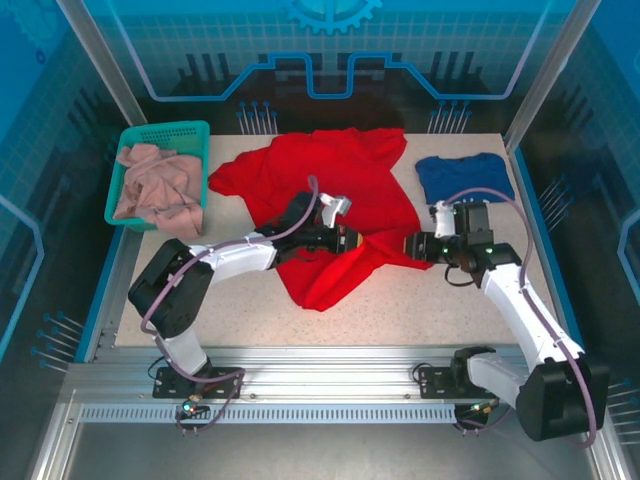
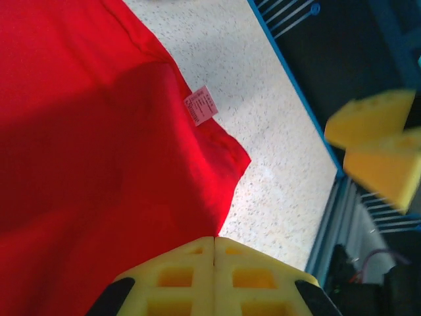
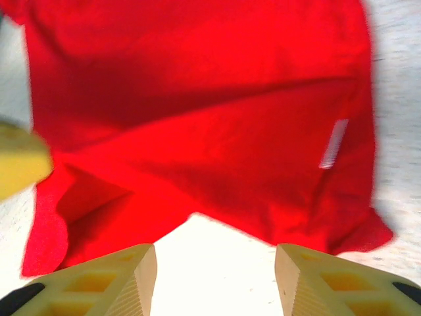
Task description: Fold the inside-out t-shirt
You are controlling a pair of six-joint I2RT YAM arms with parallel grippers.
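Note:
The inside-out t-shirt (image 1: 330,190) is bright red and lies crumpled across the middle of the table, with a white tag (image 2: 201,105) near its edge. My left gripper (image 1: 355,240) sits over the shirt's right side. In the left wrist view its fingers are pressed together at the tip (image 2: 214,238), pinching the red cloth's edge. My right gripper (image 1: 412,246) faces it from the right, open. In the right wrist view bare table shows between its gripper fingers (image 3: 216,263), and the shirt's edge (image 3: 197,197) lies just ahead.
A green basket (image 1: 195,135) at the back left holds a pale pinkish garment (image 1: 155,185). A dark blue t-shirt (image 1: 465,175) lies at the back right, just behind my right gripper. The table's blue rim (image 2: 309,105) runs close along the right.

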